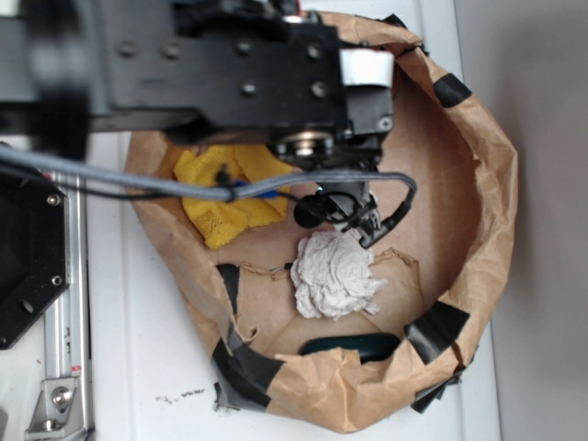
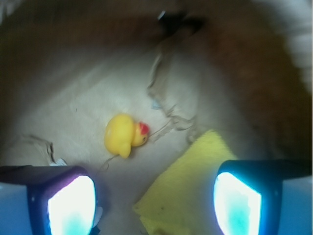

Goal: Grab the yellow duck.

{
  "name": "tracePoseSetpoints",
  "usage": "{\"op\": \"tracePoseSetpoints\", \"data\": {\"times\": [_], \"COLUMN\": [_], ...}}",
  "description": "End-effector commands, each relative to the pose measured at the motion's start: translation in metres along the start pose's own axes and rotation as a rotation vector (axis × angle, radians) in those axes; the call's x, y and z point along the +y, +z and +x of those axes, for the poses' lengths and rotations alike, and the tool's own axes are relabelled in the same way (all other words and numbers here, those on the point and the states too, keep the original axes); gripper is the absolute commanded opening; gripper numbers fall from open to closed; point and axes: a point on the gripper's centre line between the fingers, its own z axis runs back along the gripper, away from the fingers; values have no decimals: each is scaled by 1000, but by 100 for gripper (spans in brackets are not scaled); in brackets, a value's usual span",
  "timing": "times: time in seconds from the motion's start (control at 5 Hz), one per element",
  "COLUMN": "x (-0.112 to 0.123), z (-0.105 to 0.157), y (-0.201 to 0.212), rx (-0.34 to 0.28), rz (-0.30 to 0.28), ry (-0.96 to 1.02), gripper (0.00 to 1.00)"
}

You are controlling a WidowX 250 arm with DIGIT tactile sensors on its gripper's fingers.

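- A WidowX arm is reaching over a brown paper enclosure point(image 1: 478, 184) patched with black tape and sitting on a white table point(image 1: 138, 358), its gripper point(image 1: 354, 213) hanging above the cardboard floor.
- The yellow duck point(image 2: 122, 135) is showing only in the wrist view, lying on its side on the floor, red-orange beak pointing right, ahead of the jaws and apart from both.
- The jaws are standing wide open in the wrist view, gripping nothing.
- A yellow knitted cloth point(image 1: 225, 197) is lying near the duck, its corner reaching between the jaws.
- Only the exterior view is showing a white wad of paper point(image 1: 333, 276) just below the gripper; the arm is hiding the duck there.
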Motion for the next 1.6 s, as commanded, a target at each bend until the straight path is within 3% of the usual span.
{"op": "tracePoseSetpoints", "data": {"times": [0.0,0.4,0.6,1.0,1.2,1.4], "x": [20,21,17,10,-6,-23], "z": [22,28,25,18,11,3], "y": [-10,-29,-34,-53,-66,-62], "rx": [-25,-61,-40,9,45,91], "rz": [-7,31,14,37,29,-35], "ry": [34,57,34,-9,-50,-92], "gripper": [100,100,100,100,100,100]}}
